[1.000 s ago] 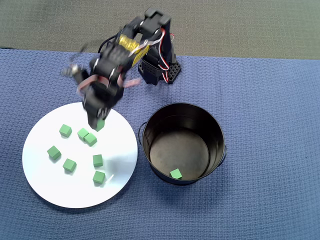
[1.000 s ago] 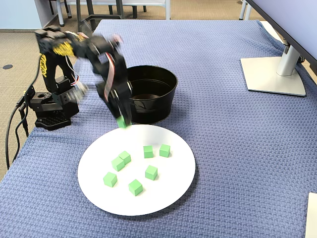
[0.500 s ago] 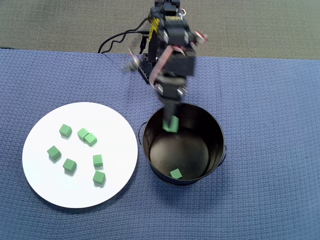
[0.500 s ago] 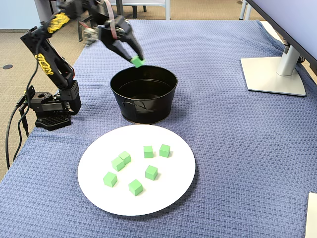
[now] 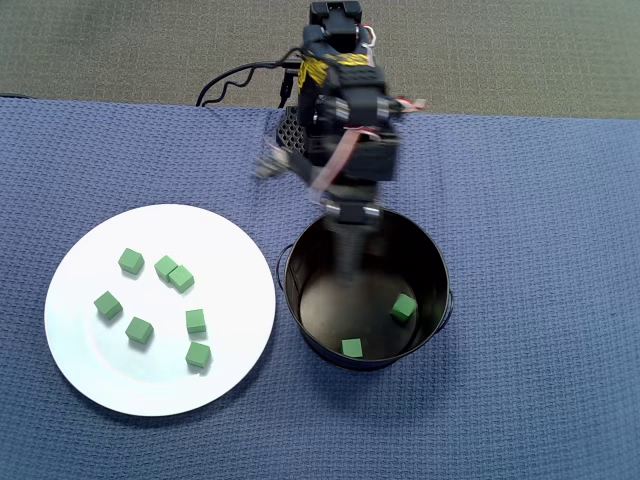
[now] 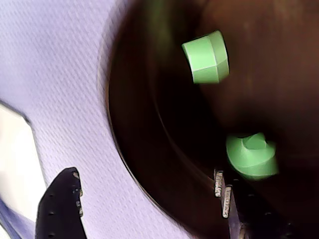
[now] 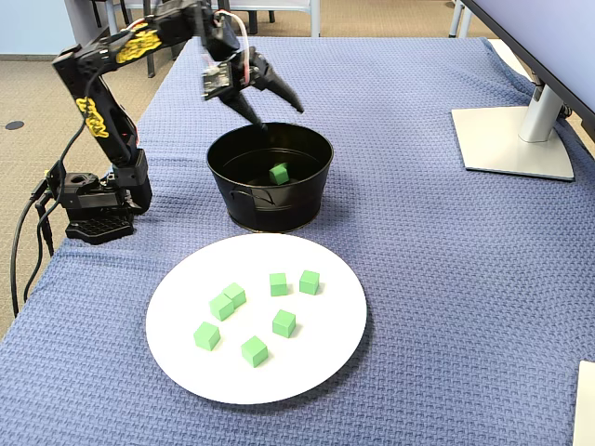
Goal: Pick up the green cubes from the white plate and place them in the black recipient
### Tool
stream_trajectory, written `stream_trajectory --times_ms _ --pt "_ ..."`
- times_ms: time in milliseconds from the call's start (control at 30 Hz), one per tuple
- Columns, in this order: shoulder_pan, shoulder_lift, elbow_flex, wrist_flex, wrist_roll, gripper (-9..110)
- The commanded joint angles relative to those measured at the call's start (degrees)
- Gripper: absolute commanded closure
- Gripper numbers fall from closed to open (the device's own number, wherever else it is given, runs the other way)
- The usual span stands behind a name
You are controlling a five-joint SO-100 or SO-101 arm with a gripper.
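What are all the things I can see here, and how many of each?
green cubes on the plate: seven, green, scattered on the white plate
green cubes in the pot: two, green, inside the black pot; the overhead view shows both
white plate: one, white, on the cloth left of the pot in the overhead view
black pot: one, black, right of the plate in the overhead view
cloth: one, blue, covers the table
monitor stand: one, grey, far right in the fixed view
robot arm: one, black with yellow, base behind the pot in the overhead view
gripper: one, black, above the pot, jaws spread, holding nothing
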Motion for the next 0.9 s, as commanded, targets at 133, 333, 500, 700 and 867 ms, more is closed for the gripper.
stream_trajectory --times_ms 133,333,500,700,867 --pt "28.12 -1.05 4.31 -4.22 -13.62 101" --pt "39.73 -13.1 3.69 -8.53 -10.11 99" --pt "43.68 -23.47 -1.41 -8.88 -4.57 92" --pt "45.35 -30.23 -5.89 -9.05 2.11 82" --pt "43.77 -33.4 -9.32 -7.38 3.16 82"
